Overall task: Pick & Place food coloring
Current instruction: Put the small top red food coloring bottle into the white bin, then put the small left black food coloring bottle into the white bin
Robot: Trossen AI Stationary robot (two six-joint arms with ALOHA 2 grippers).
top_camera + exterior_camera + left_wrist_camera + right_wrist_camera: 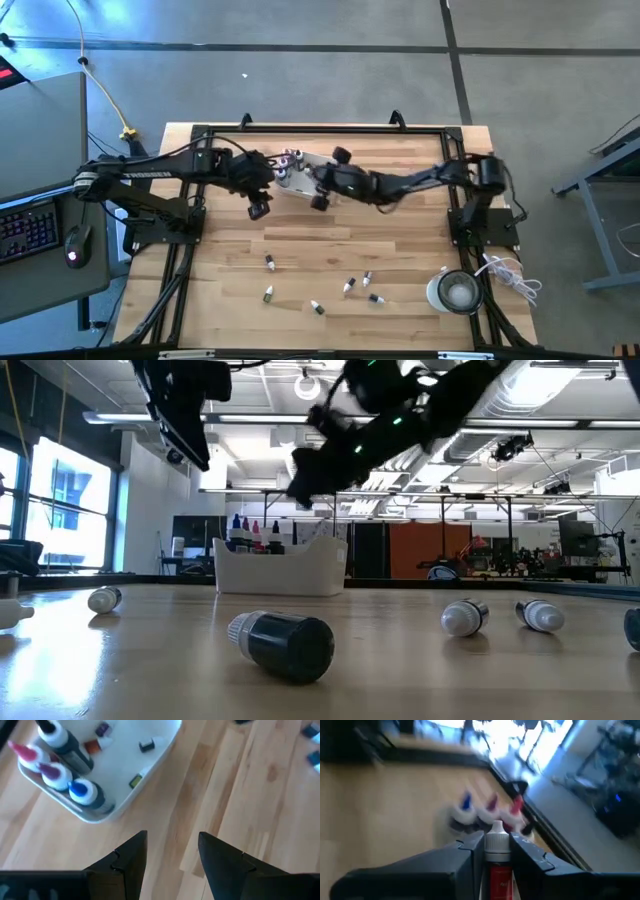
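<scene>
I have the white tray (pixel 290 185) at the far middle of the table with several food coloring bottles already in it, my left gripper (pixel 171 856) hanging slack and empty just beside its rim, and my right gripper (pixel 496 851) over the tray clenched on one white-capped bottle (pixel 496 842), pinched at the neck below the cap. More bottles (pixel 349 287) lie loose on the near boards. I judge them light, rigid and smooth, apt to roll or twist, so I'd take each across its body just under the cap.

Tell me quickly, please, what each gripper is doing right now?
Left gripper: open, holding nothing.
Right gripper: shut on a food coloring bottle.
</scene>
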